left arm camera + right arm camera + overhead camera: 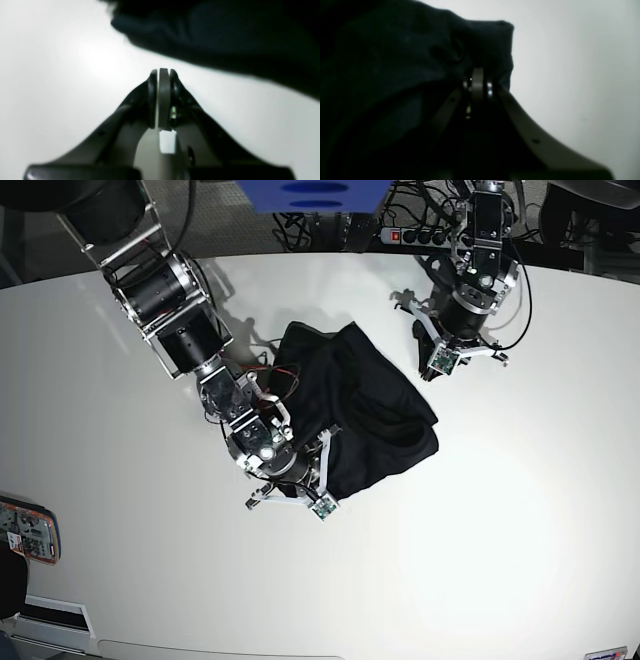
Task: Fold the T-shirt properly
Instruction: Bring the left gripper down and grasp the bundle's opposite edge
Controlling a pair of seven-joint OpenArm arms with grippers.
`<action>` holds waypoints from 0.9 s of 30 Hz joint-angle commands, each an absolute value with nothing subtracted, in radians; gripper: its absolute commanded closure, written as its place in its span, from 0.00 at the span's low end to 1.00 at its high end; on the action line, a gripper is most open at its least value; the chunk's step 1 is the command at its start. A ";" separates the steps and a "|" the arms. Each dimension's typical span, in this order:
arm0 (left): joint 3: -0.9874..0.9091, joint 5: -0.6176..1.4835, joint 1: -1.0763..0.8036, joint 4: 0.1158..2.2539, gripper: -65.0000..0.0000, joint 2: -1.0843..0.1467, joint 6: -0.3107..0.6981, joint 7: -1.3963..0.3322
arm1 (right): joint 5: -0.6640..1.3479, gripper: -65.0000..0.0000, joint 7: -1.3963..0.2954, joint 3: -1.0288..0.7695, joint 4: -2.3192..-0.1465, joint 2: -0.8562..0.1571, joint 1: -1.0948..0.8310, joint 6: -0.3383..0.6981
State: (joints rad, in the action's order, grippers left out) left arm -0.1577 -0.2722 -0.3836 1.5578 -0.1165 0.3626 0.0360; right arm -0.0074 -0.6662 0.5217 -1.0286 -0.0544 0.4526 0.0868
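The black T-shirt lies crumpled in a heap at the middle of the white table. My right gripper is at the heap's near left edge. In the right wrist view this gripper is shut, with a bunched edge of the T-shirt pinched at its tips and cloth draped over its left finger. My left gripper hovers over bare table just beyond the heap's far right side. Its jaws are shut on nothing, a short gap away from the T-shirt.
A power strip with cables and a blue object lie past the table's far edge. A small red and grey device sits at the near left edge. Red wires run along the right arm by the cloth.
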 commanded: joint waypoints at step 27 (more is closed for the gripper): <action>-0.147 -0.421 0.074 1.061 1.00 -0.099 0.363 0.045 | -0.012 1.00 -0.674 0.446 -1.415 -0.237 0.199 0.085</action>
State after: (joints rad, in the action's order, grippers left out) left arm -0.1471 -0.3836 0.0784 1.0672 -0.0971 0.3618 0.1272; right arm -0.0120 -0.6884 0.4488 -1.3956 -0.2367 0.1822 0.0807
